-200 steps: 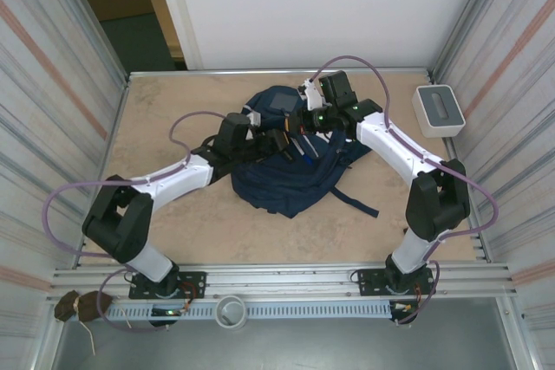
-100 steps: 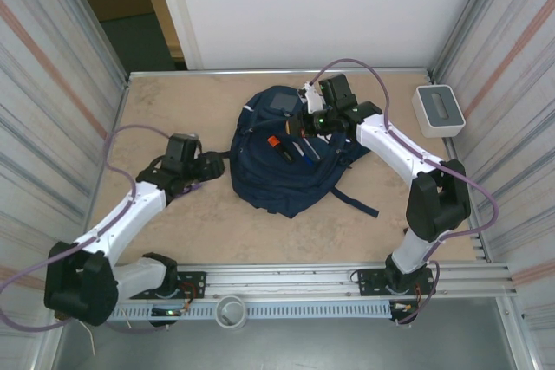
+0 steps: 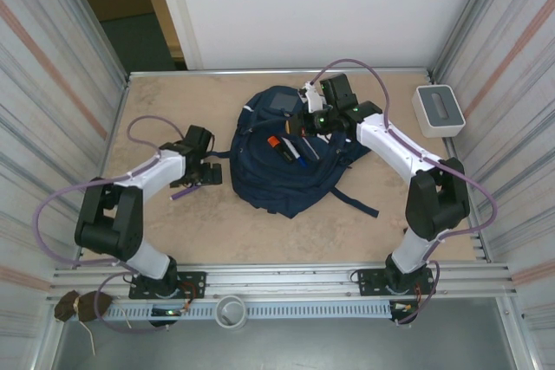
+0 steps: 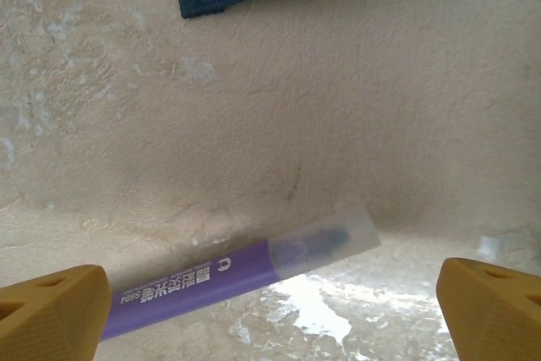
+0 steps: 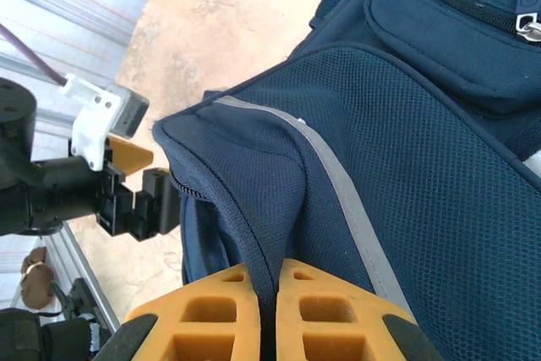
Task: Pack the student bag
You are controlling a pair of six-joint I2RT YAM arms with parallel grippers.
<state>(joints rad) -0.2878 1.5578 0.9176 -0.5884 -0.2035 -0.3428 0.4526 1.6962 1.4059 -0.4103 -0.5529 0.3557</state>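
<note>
Our left gripper (image 4: 270, 314) hangs wide open over a purple pen (image 4: 211, 278) near the bag (image 3: 282, 181), which lies mid-table (image 3: 173, 240). The round pen may roll away as the gripper closes. Our right gripper (image 5: 269, 306), clenched on bag fabric, may slip and let the opening fall shut.

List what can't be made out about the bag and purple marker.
- Left wrist: the purple marker's rear end, behind a finger of the left gripper.
- Right wrist: the student bag's inside, hidden by the fabric fold that the right gripper pinches.
- Top external: whether the pens lie on or in the bag, too small.
</note>
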